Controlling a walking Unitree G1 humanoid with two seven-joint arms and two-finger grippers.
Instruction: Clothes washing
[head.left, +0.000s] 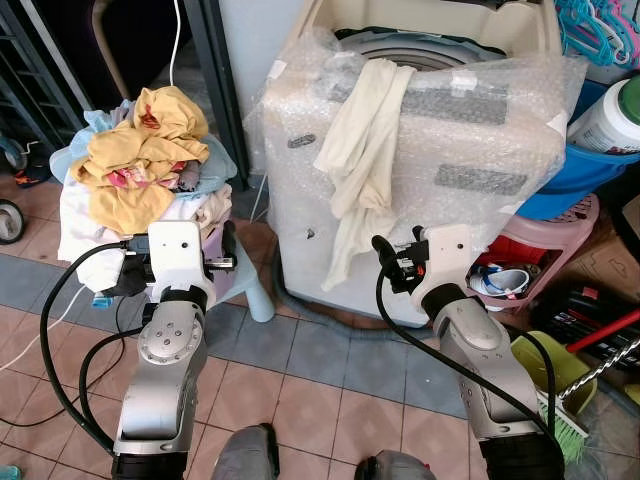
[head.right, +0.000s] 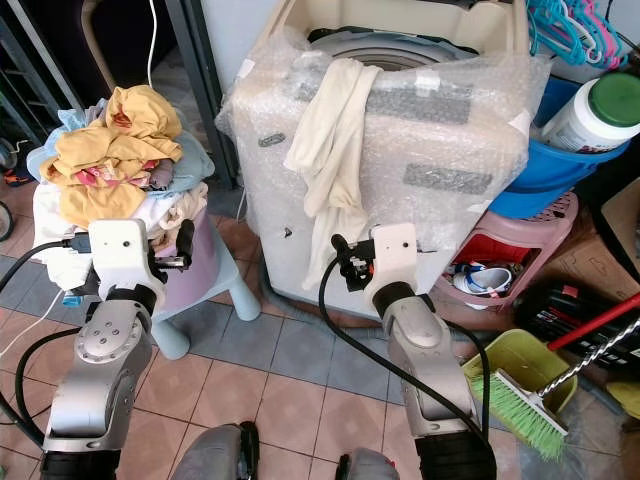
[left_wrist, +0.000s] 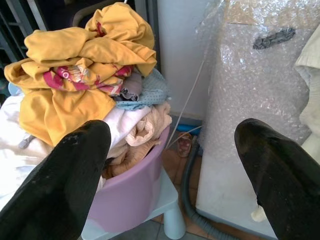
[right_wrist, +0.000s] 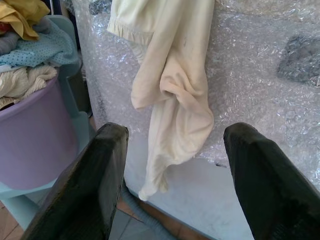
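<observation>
a washing machine (head.left: 430, 190) wrapped in bubble wrap stands in front of the robot on the tiled floor (head.left: 300, 390). its top is open, and a cream cloth (head.left: 362, 150) hangs over the front edge and down the front wall, with the lower end loose above the floor. to the left of the machine a purple basket (left_wrist: 135, 192) sits on a small light blue stool (head.left: 255, 290). it is piled high with clothes (head.left: 150, 150), with yellow ones on top and white and blue ones under them.

the left gripper (left_wrist: 170, 170) is held low, just in front of the basket, and points between the basket and the machine. its two black fingers (left_wrist: 60, 185) are wide apart and hold nothing. the right gripper (right_wrist: 175, 180) is in front of the machine, pointed at the lower part of the cream cloth. its fingers (right_wrist: 85, 185) are also wide apart and empty, near the cloth but not touching it.

to the right of the machine are a pink stool (head.left: 560, 240), a blue tub (head.left: 590, 165) with a white jar with green lid (head.left: 615, 115), and a green brush (head.right: 525, 400) in a yellow-green dustpan (head.right: 490, 365) on the floor.
</observation>
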